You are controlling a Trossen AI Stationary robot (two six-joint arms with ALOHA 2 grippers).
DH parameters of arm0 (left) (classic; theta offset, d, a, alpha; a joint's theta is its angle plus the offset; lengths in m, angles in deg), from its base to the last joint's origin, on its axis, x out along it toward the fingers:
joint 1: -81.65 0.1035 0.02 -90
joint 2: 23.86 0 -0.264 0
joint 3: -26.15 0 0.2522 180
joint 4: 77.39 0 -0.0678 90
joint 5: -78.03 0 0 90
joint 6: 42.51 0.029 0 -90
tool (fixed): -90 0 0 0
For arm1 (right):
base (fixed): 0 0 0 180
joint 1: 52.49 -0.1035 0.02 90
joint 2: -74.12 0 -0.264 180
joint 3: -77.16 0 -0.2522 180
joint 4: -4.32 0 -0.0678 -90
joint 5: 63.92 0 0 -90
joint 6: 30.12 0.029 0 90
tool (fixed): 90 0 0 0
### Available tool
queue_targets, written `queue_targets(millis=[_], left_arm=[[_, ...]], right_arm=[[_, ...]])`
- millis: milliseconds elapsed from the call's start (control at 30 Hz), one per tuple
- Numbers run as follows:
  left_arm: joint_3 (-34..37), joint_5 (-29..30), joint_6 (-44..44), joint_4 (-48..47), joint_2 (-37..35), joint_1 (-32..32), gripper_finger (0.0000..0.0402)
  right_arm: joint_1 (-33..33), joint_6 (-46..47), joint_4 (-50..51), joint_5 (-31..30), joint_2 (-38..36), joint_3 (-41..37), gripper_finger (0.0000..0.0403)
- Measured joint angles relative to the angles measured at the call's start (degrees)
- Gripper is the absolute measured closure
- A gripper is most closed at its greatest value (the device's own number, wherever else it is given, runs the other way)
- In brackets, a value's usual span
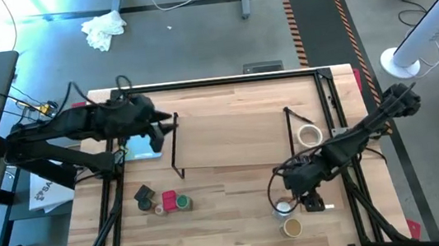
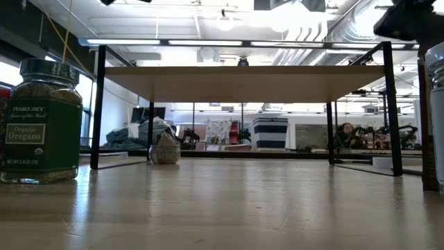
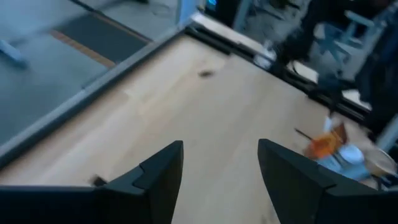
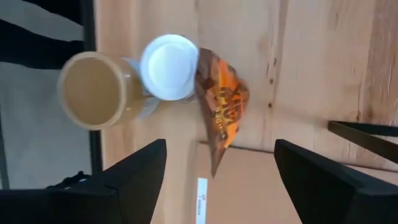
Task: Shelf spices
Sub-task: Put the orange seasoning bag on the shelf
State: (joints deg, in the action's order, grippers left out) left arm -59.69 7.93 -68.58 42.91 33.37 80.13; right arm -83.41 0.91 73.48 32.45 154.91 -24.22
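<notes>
The shelf (image 1: 244, 124) stands mid-table on black wire end frames; the low view shows its plank top (image 2: 243, 82). A dark jar (image 1: 143, 196), a red-topped jar (image 1: 168, 199), a green-topped jar (image 1: 184, 201) and a pinkish one (image 1: 159, 209) stand near the front left. A white-topped jar (image 4: 169, 66) and a tan-topped jar (image 4: 93, 90) stand upright at the front right, next to an orange packet (image 4: 221, 106). My right gripper (image 4: 217, 174) is open and empty just above them (image 1: 301, 196). My left gripper (image 3: 221, 168) is open and empty over the shelf's left end (image 1: 168, 126).
A white tape ring (image 1: 310, 135) lies by the shelf's right end frame. A light-blue pad (image 1: 144, 151) lies under my left arm. An oregano jar (image 2: 41, 121) stands close at the low view's left. Bare wood (image 1: 230, 213) lies between the two jar groups.
</notes>
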Motion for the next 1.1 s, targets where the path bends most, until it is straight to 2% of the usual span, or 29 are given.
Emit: queue_targets(millis=[100, 400, 533, 600, 633, 967, 1100], left_arm=[[0.0, 3.2, 1.6, -0.1, -1.7, 0.0, 0.0197], [0.0, 4.9, 2.7, -0.6, -3.6, 0.0, 0.0197], [0.0, 4.6, 2.7, -1.0, -3.6, 0.0, 0.0197], [0.0, 4.5, 2.8, -1.3, -3.6, 0.0, 0.0197], [0.0, 4.6, 3.2, -1.3, -3.6, 0.0, 0.0197], [0.0, 6.4, 6.3, -0.9, -3.6, 0.1, 0.0197], [0.0, 6.4, 6.0, -0.9, -3.5, 0.1, 0.0197]], right_arm=[[0.0, 1.7, -0.4, -0.8, 2.1, 0.0, 0.0107], [-1.2, 6.6, -0.2, -4.8, 4.5, 0.2, 0.0107], [-2.8, 10.2, 0.2, -3.1, 4.5, 0.2, 0.0107], [-4.4, 12.8, -0.5, -0.2, 4.4, -0.1, 0.0109], [-5.0, 13.1, -0.6, -1.3, 4.8, -0.2, 0.0111], [-5.8, 11.7, -0.4, -5.6, 4.4, -0.1, 0.0147], [-6.0, 7.8, -0.5, -7.2, 5.5, -0.1, 0.0154]])
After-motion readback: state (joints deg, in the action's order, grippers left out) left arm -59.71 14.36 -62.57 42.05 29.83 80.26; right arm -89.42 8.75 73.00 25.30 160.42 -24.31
